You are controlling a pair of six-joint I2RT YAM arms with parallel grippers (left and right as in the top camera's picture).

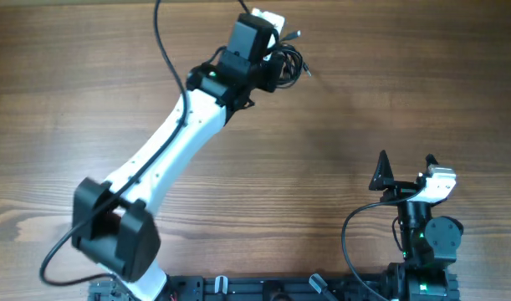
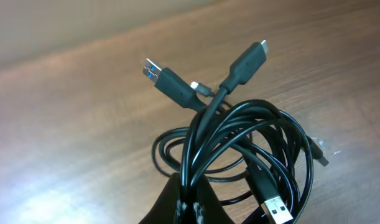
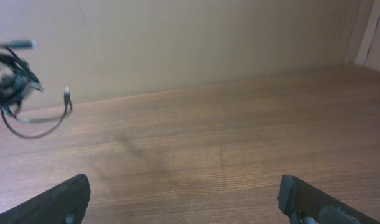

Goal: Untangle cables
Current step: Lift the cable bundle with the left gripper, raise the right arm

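Observation:
The cables point(image 2: 239, 143) are a bunch of thin black loops with several plug ends sticking out. My left gripper point(image 2: 191, 200) is shut on two strands of the bunch, which run up between its black fingers point(image 2: 168, 205). From overhead, the left gripper point(image 1: 276, 68) reaches to the far middle of the table with the cables point(image 1: 292, 63) at its tip. The right wrist view shows the cables point(image 3: 15, 81) far off to the left, apparently hanging well above the wood. My right gripper point(image 1: 406, 163) stands open near the front right, and nothing lies between its fingers point(image 3: 59, 199).
The wooden table point(image 1: 364, 92) spreads between the two arms. A thicker black arm cable point(image 1: 165, 46) runs off the far edge. The arm bases point(image 1: 322, 288) sit along the front edge. A pale wall point(image 3: 196, 43) stands behind the table.

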